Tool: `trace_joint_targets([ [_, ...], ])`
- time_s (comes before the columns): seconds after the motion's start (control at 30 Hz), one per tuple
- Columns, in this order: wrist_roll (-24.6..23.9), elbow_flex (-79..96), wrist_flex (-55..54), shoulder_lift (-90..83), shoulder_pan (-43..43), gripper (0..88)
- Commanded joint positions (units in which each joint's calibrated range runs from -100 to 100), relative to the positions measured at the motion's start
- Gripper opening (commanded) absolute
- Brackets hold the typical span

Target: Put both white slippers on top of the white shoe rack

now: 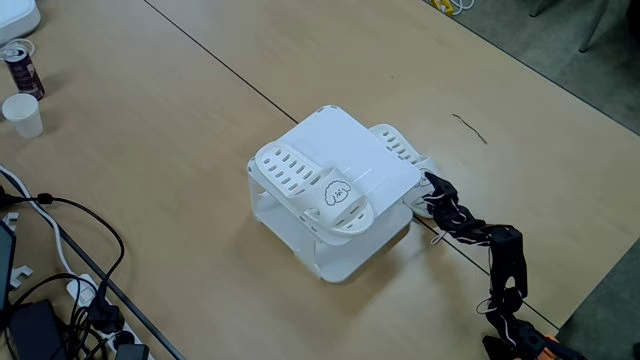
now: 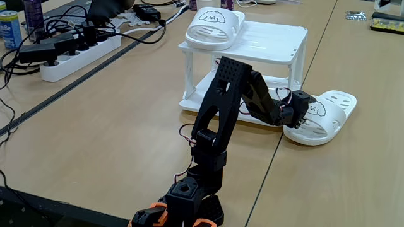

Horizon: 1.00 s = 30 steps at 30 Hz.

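The claw (image 2: 303,117) is at the toe end of the second white slipper (image 2: 328,113) on the worktop (image 2: 126,139), and the slipper's heel points to 2 o'clock beside the white shoe rack (image 2: 265,39).

The arm (image 2: 218,120) is matte black plastic throughout, built of boxy printed segments. Its broad upper link has a flat face dotted with a grid of small holes. Thin red and white wires loop loosely between the joints. Near the base (image 2: 180,211) orange parts show against the black. The pincer (image 2: 302,112) is black too, with a blocky housing just behind it and cables bunched alongside
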Motion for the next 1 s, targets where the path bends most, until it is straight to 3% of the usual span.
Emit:
trace_joint_targets([
  [0.0,0.42,-0.09,-0.38,-1.04,-0.32,21.3],
  [0.13,0.42,0.27,-0.38,-1.04,-0.4,19.0],
  [0.27,0.42,0.27,-0.3,-1.04,-0.4,0.0],
  [0.57,0.42,-1.08,-0.47,-1.88,1.0,0.7],
  [0.97,0.42,-7.49,0.14,-13.83,17.2,0.7],
])
